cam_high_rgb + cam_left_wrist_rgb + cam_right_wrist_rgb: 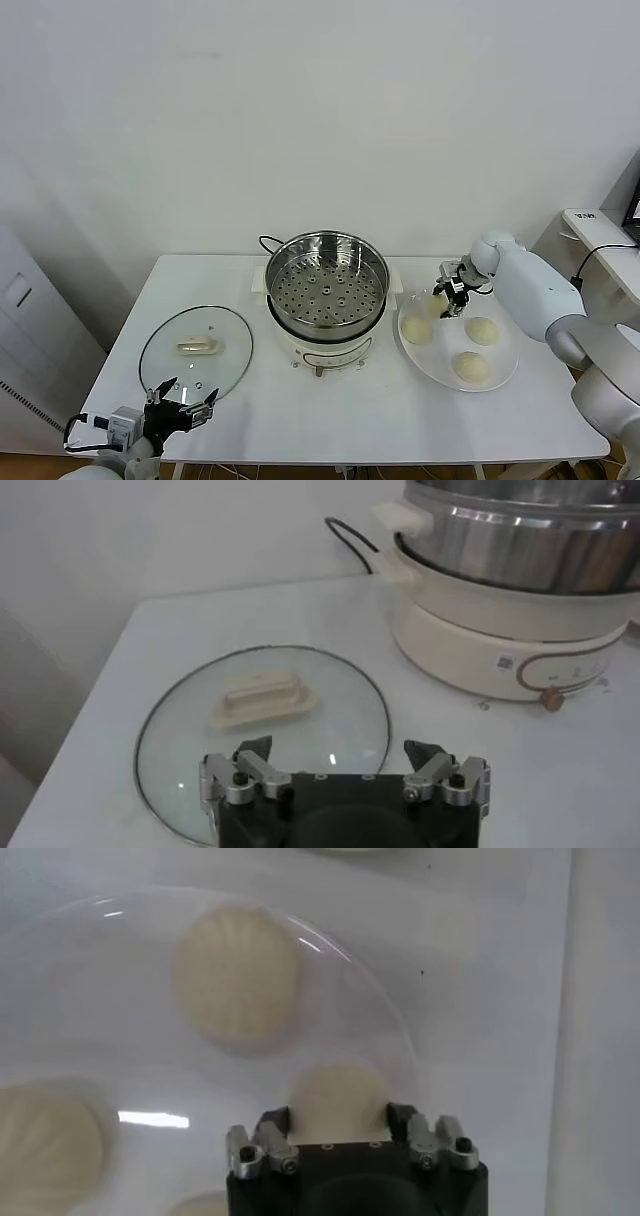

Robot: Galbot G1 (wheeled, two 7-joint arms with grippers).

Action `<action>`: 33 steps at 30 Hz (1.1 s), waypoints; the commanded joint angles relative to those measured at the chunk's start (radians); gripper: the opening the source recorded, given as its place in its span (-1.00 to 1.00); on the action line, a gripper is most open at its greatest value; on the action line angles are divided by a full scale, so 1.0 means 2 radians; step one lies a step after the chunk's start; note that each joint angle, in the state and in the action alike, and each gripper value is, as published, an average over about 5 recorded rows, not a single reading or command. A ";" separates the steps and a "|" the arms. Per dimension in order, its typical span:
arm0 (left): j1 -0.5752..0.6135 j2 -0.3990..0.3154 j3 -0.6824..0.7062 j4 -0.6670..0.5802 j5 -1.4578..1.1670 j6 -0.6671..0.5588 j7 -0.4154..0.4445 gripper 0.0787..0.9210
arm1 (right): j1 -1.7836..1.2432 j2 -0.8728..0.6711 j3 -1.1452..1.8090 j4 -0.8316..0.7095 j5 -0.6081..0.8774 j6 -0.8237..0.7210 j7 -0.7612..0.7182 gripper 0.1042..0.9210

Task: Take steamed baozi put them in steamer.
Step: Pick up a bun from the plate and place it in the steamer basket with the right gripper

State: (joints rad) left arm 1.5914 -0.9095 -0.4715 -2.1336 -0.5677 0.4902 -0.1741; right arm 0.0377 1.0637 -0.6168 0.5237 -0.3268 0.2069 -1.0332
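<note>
White table point(330, 420) against a white wall. Centre: empty steamer point(327, 283). Left: glass lid point(196, 350); left gripper point(180, 413) spread wide, idle, near edge. Right: plate point(505, 372) with baozi point(482, 331); right gripper point(447, 298) pinches the far-left bun point(338, 1100).

Steamer point(327, 283) at table point(250, 420) centre; glass lid point(196, 351) left of it; plate point(500, 377) right, holding baozi point(471, 366).

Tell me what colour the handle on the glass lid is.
Cream; the handle on the glass lid shows best in the left wrist view.
</note>
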 commanded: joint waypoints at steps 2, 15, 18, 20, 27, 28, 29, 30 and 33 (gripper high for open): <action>0.010 -0.004 -0.008 -0.005 0.001 -0.001 -0.001 0.77 | 0.029 -0.024 -0.049 0.049 0.042 -0.015 -0.012 -0.02; 0.017 -0.003 -0.012 -0.006 0.002 -0.005 -0.001 0.77 | 0.265 -0.082 -0.203 0.207 0.219 0.032 -0.072 -0.03; 0.017 -0.003 -0.011 -0.006 0.003 -0.007 -0.001 0.77 | 0.283 -0.059 -0.205 0.209 0.222 0.081 -0.091 -0.03; 0.018 -0.003 -0.012 -0.006 0.003 -0.008 -0.001 0.77 | 0.291 -0.040 -0.206 0.211 0.222 0.109 -0.099 -0.03; 0.019 -0.004 -0.012 -0.011 0.005 -0.008 -0.001 0.77 | 0.292 0.033 -0.202 0.209 0.191 0.220 -0.111 -0.03; 0.019 -0.004 -0.012 -0.013 0.005 -0.008 -0.002 0.77 | 0.289 0.040 -0.199 0.209 0.179 0.237 -0.110 -0.03; 0.020 -0.004 -0.012 -0.014 0.005 -0.007 -0.002 0.77 | 0.284 0.046 -0.195 0.209 0.165 0.253 -0.109 -0.03; 0.021 -0.004 -0.012 -0.016 0.005 -0.007 -0.002 0.77 | 0.279 0.051 -0.191 0.210 0.148 0.270 -0.108 -0.03; 0.024 -0.002 -0.014 -0.018 0.006 -0.006 -0.002 0.77 | 0.261 0.057 -0.178 0.219 0.096 0.306 -0.099 -0.03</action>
State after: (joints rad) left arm 1.6320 -0.9161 -0.4964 -2.1628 -0.5575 0.4753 -0.1781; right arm 0.5384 1.0606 -0.9762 0.9057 0.0172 0.4987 -1.2130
